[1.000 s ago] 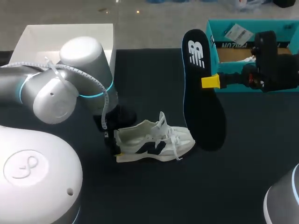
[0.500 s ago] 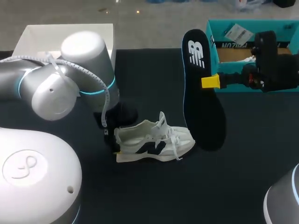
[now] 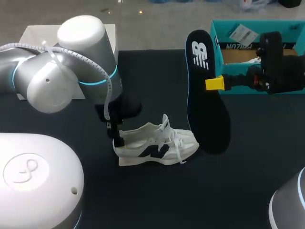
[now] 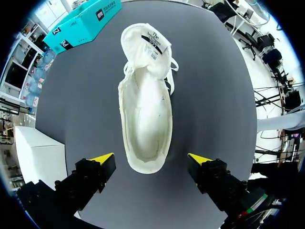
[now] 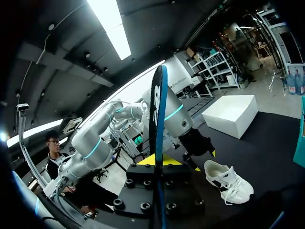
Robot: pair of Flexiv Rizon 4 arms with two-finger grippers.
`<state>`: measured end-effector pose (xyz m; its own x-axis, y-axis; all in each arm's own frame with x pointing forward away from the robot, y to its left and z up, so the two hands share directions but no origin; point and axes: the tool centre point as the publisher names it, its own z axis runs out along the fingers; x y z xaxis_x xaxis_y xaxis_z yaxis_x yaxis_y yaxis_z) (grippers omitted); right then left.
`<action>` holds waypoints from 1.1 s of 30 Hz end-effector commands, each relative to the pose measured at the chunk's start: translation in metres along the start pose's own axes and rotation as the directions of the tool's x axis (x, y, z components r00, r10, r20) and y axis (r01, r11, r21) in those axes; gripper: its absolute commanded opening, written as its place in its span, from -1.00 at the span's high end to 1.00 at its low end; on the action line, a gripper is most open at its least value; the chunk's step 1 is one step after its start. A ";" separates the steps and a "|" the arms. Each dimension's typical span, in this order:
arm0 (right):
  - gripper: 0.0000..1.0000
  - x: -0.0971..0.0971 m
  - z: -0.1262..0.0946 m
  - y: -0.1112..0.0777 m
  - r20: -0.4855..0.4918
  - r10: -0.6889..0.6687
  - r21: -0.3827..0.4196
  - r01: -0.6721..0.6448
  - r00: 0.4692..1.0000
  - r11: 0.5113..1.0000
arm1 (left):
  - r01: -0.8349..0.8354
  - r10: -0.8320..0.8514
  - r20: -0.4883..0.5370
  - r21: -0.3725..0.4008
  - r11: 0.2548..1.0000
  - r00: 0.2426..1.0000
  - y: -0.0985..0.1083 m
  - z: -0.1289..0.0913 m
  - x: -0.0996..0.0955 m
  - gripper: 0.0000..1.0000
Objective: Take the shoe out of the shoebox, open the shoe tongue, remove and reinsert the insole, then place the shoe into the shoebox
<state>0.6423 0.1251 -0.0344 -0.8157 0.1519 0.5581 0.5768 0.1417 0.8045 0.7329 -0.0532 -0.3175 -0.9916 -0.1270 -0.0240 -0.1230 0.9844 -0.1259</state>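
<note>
The shoe [image 3: 157, 148] stands on its sole near the middle of the black worktop [image 3: 157, 200], toe toward the robot's right and heel toward the left arm. The left hand [image 4: 151, 158] sits at the heel with its fingers spread wide; in the left wrist view the heel lies between the two yellow tips, one to each side and both clear of the shoe. The same view looks straight into the shoe's mouth: the tongue [image 4: 145, 40] is folded forward over the toe and the pale inner bed is exposed. The right hand [image 3: 213, 84] is pinching the insole [image 3: 205, 95] at about mid-length and holds it on end above the worktop, logo end uppermost, lower end well clear of the shoe's toe and of the worktop. In the right wrist view the insole appears edge-on between the fingers. The teal shoebox [image 3: 228, 33] stands open at the far right edge, behind the right arm; a white box [image 3: 33, 36] occupies the far left corner
</note>
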 end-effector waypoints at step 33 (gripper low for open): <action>1.00 -0.001 0.002 0.000 0.001 0.001 0.000 -0.001 1.000 1.000 | -0.108 0.104 -0.100 -0.029 0.994 0.989 -0.100 0.063 -0.051 0.01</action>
<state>0.6423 0.1251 -0.0344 -0.8158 0.1518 0.5581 0.5768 0.1417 0.8045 0.7966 -0.1469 -0.3576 -0.9985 -0.0093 0.0532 -0.0146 0.9947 -0.1017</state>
